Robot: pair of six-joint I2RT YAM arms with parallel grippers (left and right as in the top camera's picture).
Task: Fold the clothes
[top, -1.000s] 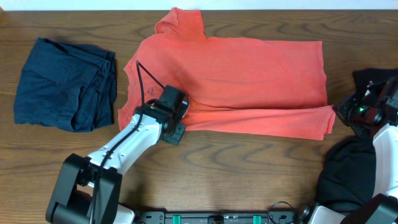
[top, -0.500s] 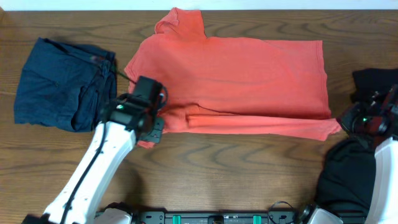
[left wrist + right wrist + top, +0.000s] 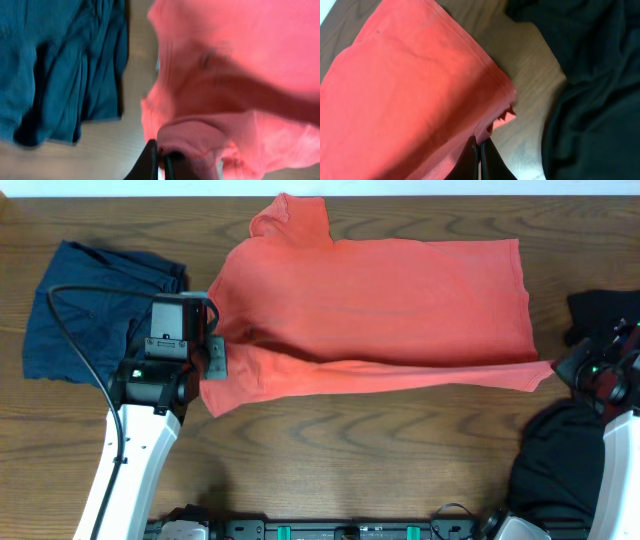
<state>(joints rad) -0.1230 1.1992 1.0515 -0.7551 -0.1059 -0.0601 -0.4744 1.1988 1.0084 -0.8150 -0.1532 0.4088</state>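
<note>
Clamped shut, the left gripper [image 3: 161, 159] pinches the near-left corner of the coral-red T-shirt [image 3: 380, 300], and the right gripper [image 3: 479, 146], closed too, pinches its near-right corner. The shirt lies spread across the middle of the wooden table [image 3: 350, 470], a navy garment [image 3: 85, 320] just to its left, a black garment [image 3: 560, 465] heaped at right.

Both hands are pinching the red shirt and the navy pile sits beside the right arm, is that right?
No: the overhead view shows the navy pile beside the left arm. The left hand and right hand do both pinch the red shirt.
</note>
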